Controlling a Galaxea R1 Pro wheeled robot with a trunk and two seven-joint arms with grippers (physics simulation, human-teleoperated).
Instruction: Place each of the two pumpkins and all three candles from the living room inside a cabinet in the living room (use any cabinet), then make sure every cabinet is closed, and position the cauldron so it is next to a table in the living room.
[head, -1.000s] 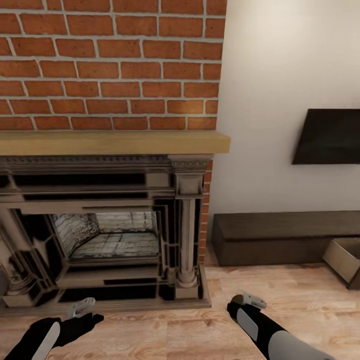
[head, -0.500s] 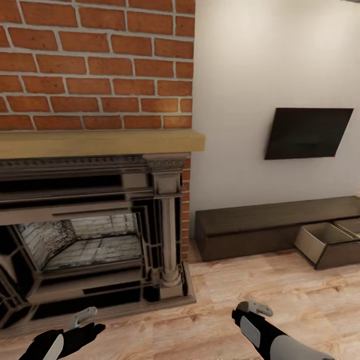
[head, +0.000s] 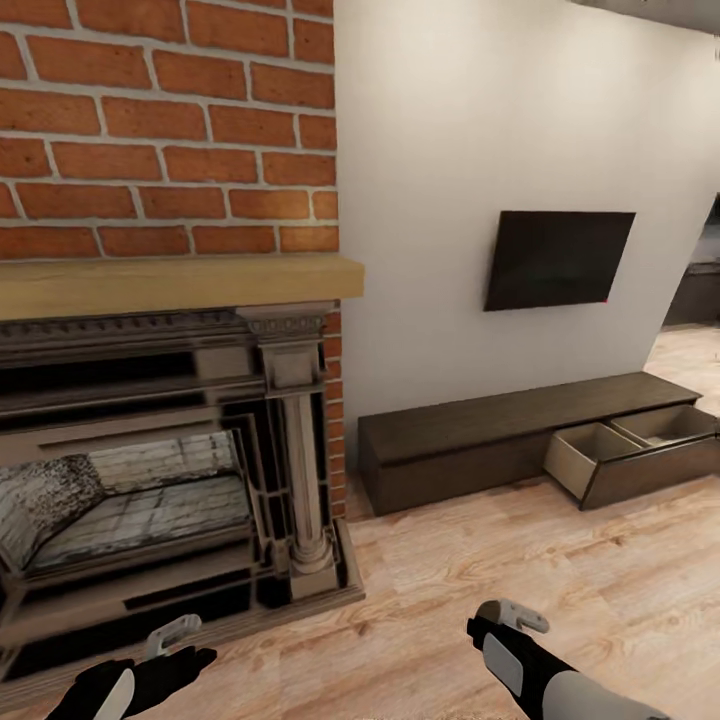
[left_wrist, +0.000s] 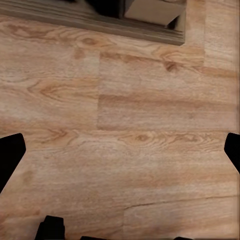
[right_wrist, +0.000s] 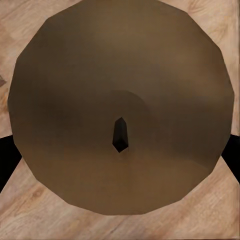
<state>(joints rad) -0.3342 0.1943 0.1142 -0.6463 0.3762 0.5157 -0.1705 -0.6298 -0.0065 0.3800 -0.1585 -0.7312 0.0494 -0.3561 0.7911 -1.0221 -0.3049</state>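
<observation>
While clamped on the candle (right_wrist: 120, 75), hold the right gripper (head: 497, 620) steady at 5 o'clock of the head view; could shed that stubby cylinder on a sharp turn. Note the left gripper (head: 185, 642) at 7 o'clock, spread wide, carrying nothing over bare floor (left_wrist: 125, 125). Approach the cabinet (head: 460, 430) at 3 o'clock carefully: could clip its pulled-out drawer (head: 585, 455) if driven too close.
</observation>
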